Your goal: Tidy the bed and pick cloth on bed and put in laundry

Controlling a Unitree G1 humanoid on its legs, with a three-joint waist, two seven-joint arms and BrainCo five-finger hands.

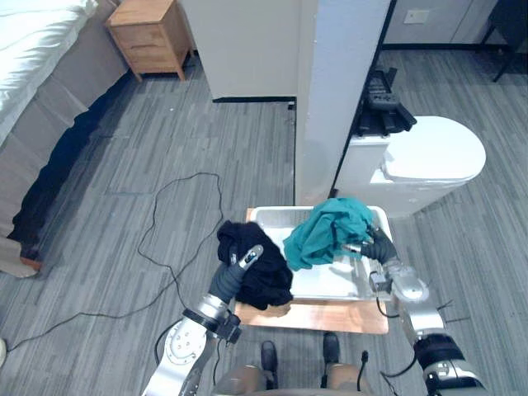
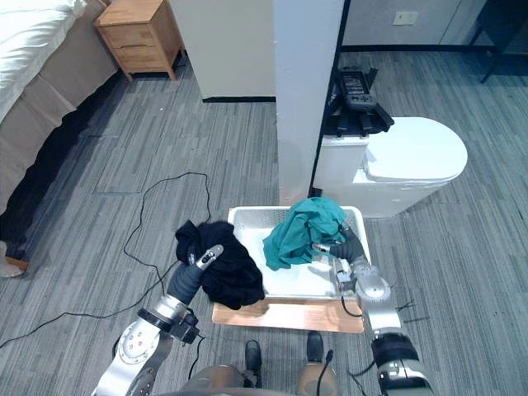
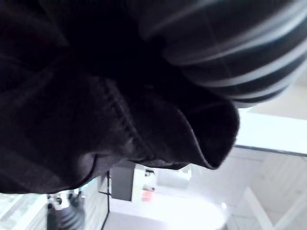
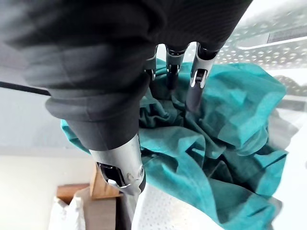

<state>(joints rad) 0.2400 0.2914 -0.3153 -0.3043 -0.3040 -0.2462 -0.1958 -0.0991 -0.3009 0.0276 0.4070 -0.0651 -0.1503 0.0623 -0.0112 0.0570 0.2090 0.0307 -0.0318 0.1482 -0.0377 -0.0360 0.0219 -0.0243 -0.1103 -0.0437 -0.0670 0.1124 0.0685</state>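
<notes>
A black cloth (image 1: 257,266) is bunched over the left rim of a white perforated laundry basket (image 1: 330,282) and hangs partly outside it. My left hand (image 1: 233,275) is shut on this cloth from the left, with one finger lying on top of it. The same black cloth (image 3: 96,120) sits right against the left wrist camera. A teal cloth (image 1: 326,231) lies heaped inside the basket. My right hand (image 1: 377,247) is at the heap's right side. Its fingers (image 4: 195,84) are nearly straight, with their tips pressed into the teal cloth (image 4: 211,143) and the thumb apart from it.
The basket stands on a low wooden board (image 1: 330,318) on grey floor. A white pillar (image 1: 338,91) and a white rounded unit (image 1: 429,161) rise just behind it. The bed (image 1: 33,49) and a wooden nightstand (image 1: 153,35) stand far left.
</notes>
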